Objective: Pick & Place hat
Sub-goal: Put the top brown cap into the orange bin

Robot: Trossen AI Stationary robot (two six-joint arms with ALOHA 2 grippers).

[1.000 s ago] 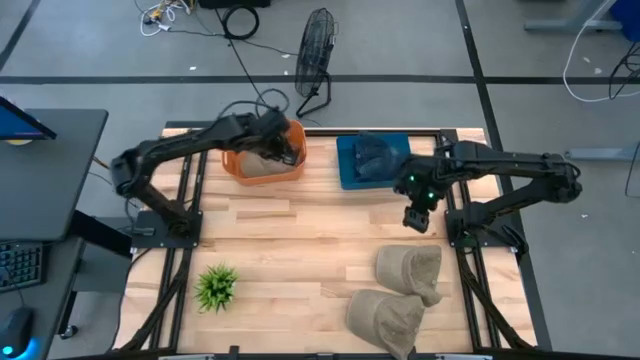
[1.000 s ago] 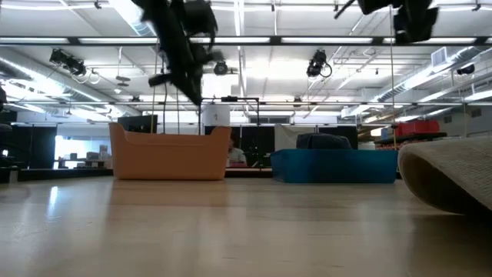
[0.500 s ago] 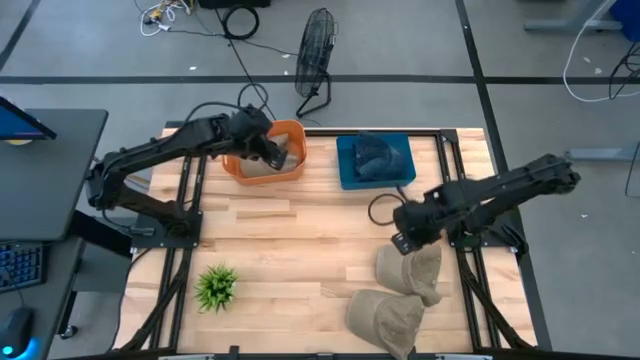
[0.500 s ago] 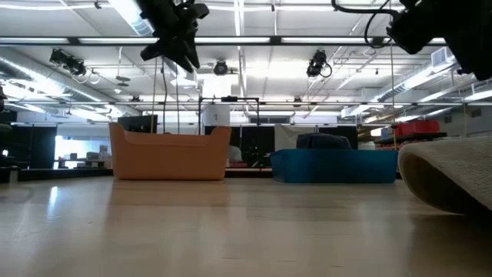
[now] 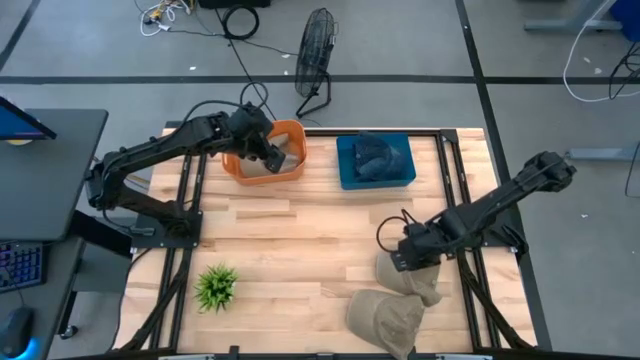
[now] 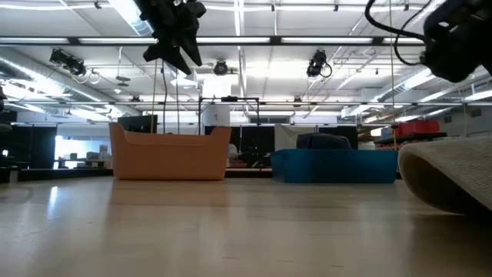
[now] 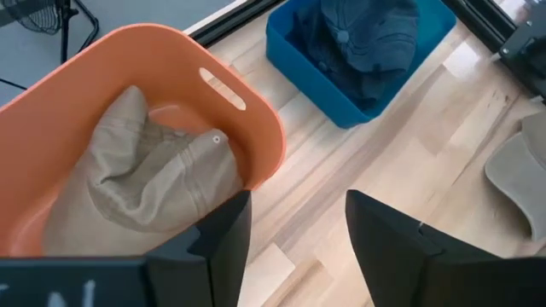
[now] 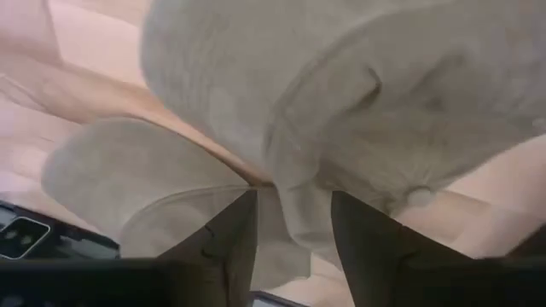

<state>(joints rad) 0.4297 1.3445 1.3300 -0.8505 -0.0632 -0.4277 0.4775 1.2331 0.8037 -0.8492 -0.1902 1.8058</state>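
- A tan hat lies on the desk, a second tan hat just beside it.
- Your right claw hangs over the first, fingers spread, gripping nothing.
- Your left claw, released, hovers above the orange bin, which holds a tan hat.
- A blue bin holds a dark hat.

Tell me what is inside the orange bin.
A crumpled tan hat lies inside the orange bin. Whatever sits beneath it is covered. The left hand hovers open above the rim.
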